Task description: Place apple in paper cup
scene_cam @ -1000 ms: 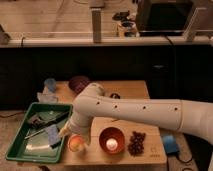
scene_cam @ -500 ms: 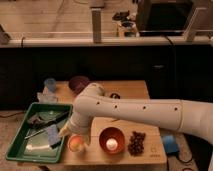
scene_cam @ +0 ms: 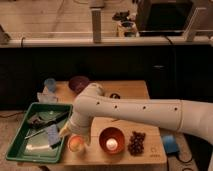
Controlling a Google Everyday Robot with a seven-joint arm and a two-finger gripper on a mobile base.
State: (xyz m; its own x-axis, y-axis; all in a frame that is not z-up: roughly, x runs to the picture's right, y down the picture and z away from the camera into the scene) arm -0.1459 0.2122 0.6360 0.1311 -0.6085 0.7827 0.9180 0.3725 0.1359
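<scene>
The paper cup (scene_cam: 75, 144) stands near the table's front edge, just right of the green tray. Its pale rim rings an orange-yellow round shape that looks like the apple (scene_cam: 75, 146), sitting inside the cup. My white arm reaches in from the right and bends down over the table. The gripper (scene_cam: 69, 133) hangs at the arm's end, right above and slightly left of the cup, partly hiding the cup's far rim.
An orange-brown bowl (scene_cam: 111, 139) with a pale object inside stands right of the cup, with dark grapes (scene_cam: 136, 142) beyond it. A green tray (scene_cam: 20, 142) holding utensils lies at left. A light blue cup (scene_cam: 50, 84) and purple bowl (scene_cam: 79, 83) stand at the back.
</scene>
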